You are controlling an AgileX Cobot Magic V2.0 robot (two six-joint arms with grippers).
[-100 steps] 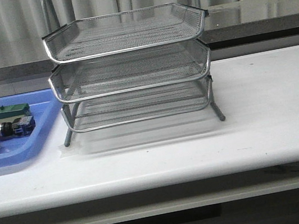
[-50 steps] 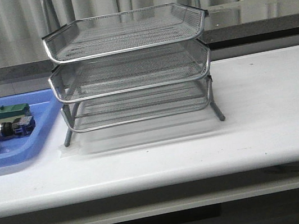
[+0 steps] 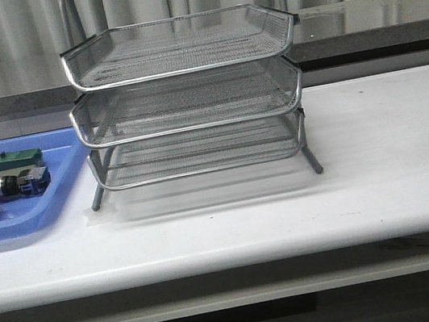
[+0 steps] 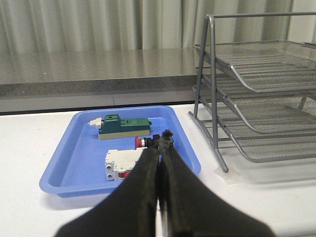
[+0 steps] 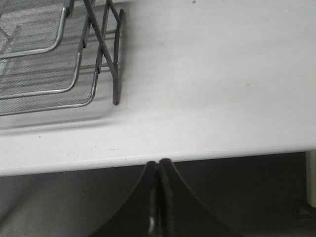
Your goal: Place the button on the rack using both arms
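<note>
Only your right pincer has shifted over the last second: the button (image 3: 16, 183) still lies in the blue tray (image 3: 62, 203), left of the rack (image 3: 187, 104). Your left pincer (image 4: 162, 139) and right pincer (image 5: 158, 163) are both closed, empty.

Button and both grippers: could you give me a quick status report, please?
Left gripper shut, empty, short of the blue tray. Right gripper shut, empty, at the table edge. Button lying in the tray, untouched. Rack tiers empty; nothing in the way.
</note>
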